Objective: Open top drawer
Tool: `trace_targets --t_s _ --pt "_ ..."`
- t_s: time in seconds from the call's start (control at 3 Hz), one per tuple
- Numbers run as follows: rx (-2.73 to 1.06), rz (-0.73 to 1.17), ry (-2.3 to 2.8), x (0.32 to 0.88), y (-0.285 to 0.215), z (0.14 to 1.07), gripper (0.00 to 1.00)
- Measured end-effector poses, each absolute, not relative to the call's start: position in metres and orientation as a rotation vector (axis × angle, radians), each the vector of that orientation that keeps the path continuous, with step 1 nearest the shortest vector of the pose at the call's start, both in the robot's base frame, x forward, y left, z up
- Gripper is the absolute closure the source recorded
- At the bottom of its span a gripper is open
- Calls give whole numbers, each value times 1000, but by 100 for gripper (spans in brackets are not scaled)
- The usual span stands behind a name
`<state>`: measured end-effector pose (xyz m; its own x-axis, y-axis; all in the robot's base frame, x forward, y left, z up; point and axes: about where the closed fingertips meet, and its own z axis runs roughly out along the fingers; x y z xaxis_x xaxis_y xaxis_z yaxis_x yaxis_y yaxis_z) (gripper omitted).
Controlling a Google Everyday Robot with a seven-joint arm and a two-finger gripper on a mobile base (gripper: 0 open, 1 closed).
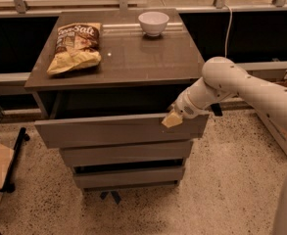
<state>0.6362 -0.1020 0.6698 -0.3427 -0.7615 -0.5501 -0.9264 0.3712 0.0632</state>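
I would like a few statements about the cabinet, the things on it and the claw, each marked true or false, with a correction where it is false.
1. The top drawer stands further out than the two lower drawers. True.
2. The bowl lies inside the top drawer. False: it stands on the cabinet top, near the back edge.
3. The claw is at the upper edge of the top drawer's front, near its right end. True.
4. The chip bag lies on the floor. False: it lies on the cabinet top, on the left side.
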Motion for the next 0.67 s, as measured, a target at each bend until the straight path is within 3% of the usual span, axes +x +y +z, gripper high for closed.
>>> trace_targets --t_s 0.33,0.67 --pt "-1482 529 2230 613 -112 668 100" --pt "-1482 529 2230 614 -112 668 82"
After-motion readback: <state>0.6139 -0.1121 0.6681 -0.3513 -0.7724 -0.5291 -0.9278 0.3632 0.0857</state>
